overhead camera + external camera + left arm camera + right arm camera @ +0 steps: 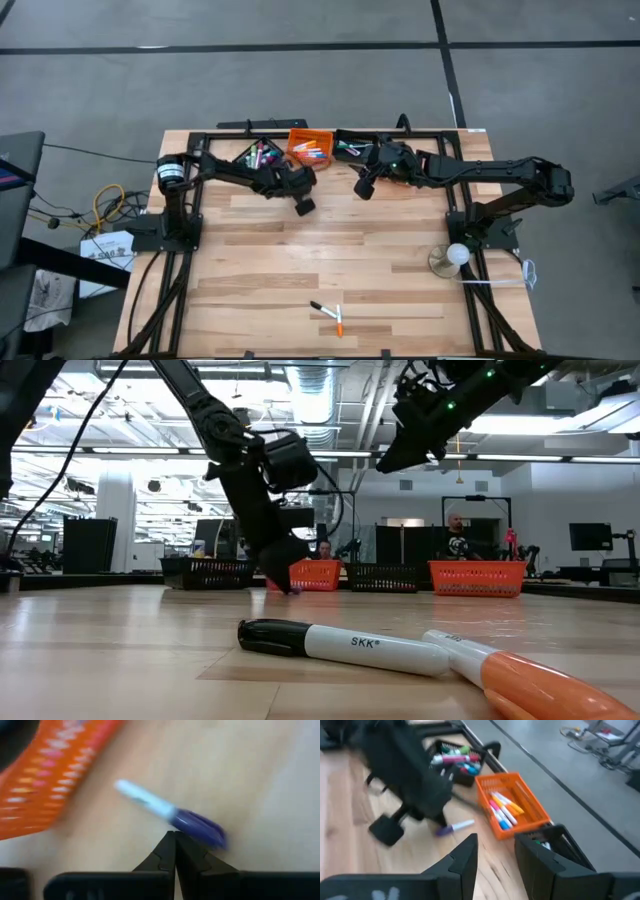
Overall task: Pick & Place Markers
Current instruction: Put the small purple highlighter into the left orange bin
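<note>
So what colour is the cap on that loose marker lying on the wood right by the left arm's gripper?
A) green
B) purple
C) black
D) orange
B: in the left wrist view the marker lying just past the shut left gripper has a white barrel and a purple cap, and the right wrist view shows the same purple end beside the orange bin.

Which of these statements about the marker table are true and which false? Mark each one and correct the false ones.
1. A purple-capped marker lies on the table near the orange bin. True.
2. The left end effector is wide open. False: its fingers are shut together.
3. Two markers lie near the table's front edge, a black-capped marker and an orange-capped marker. True.
4. The orange bin is empty. False: it holds several markers.
5. The right end effector holds a marker. False: nothing shows between its parted fingers.
</note>
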Available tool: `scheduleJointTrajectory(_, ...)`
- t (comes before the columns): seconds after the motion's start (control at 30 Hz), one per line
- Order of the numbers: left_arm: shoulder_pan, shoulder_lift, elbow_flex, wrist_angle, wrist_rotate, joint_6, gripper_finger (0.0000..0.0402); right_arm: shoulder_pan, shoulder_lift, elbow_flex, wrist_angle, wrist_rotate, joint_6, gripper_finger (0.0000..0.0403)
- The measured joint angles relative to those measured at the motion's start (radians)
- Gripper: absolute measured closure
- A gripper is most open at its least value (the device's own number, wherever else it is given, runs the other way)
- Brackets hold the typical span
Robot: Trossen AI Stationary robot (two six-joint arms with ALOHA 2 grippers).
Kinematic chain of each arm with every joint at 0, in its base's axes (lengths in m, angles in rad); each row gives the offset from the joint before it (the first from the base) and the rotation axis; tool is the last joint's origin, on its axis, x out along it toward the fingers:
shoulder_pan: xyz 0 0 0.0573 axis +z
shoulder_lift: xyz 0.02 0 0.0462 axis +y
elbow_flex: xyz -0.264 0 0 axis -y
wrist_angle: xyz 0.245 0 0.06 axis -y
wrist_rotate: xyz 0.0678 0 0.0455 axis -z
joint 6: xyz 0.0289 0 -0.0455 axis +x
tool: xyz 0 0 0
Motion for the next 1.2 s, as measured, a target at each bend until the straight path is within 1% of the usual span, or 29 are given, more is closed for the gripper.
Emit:
scheduleJointTrajectory(0.1,-0.058,0.0,0.0,0.001,0.001,-0.023,0.0398,0.002,0.0,0.0,0.051,-0.03,0.006,0.028)
scheduleJointTrajectory(0.23,-0.128,-0.012,-0.002,-0.003,-0.007,-0.057,0.0398,0.001,0.0,0.0,0.153,-0.066,0.107,0.028)
scheduleJointTrajectory(0.37,-0.205,-0.049,-0.004,-0.019,-0.019,-0.086,0.0398,0.001,0.0,0.0,0.27,-0.07,0.167,0.028)
scheduleJointTrajectory(0.43,-0.247,-0.089,-0.003,-0.02,-0.08,-0.084,0.0398,0.001,0.0,0.0,0.307,-0.07,0.182,0.028)
scheduleJointTrajectory(0.57,-0.34,-0.188,-0.02,-0.029,-0.287,0.033,0.0397,0.001,0.0,0.001,0.333,-0.069,0.162,0.0279)
scheduleJointTrajectory(0.63,-0.367,-0.25,-0.04,-0.027,-0.325,0.101,0.0394,0.0,0.0,0.001,0.326,-0.069,0.122,0.0279)
scheduleJointTrajectory(0.7,-0.367,-0.307,-0.06,-0.026,-0.314,0.162,0.0391,0.0,0.0,0.001,0.313,-0.068,0.073,0.0279)
scheduleJointTrajectory(0.77,-0.344,-0.358,-0.081,-0.024,-0.255,0.207,0.039,0.0,0.0,0.001,0.301,-0.062,0.047,0.0279)
scheduleJointTrajectory(0.8,-0.326,-0.379,-0.093,-0.024,-0.202,0.216,0.039,0.0,0.0,0.001,0.292,-0.057,0.026,0.0279)
scheduleJointTrajectory(0.93,-0.239,-0.451,-0.143,-0.022,0.078,0.174,0.0392,-0.002,0.01,0.001,0.217,-0.05,-0.119,0.0285)
scheduleJointTrajectory(1.03,-0.203,-0.501,-0.184,-0.009,0.246,0.116,0.0388,-0.015,0.049,0.003,0.119,-0.081,-0.212,0.0293)
scheduleJointTrajectory(1.1,-0.2,-0.534,-0.216,0.006,0.311,0.079,0.0383,-0.03,0.104,0.031,0.012,-0.115,-0.304,0.0296)
scheduleJointTrajectory(1.2,-0.211,-0.58,-0.27,0.041,0.337,0.012,0.0369,-0.064,0.238,0.12,-0.126,-0.121,-0.401,0.0297)
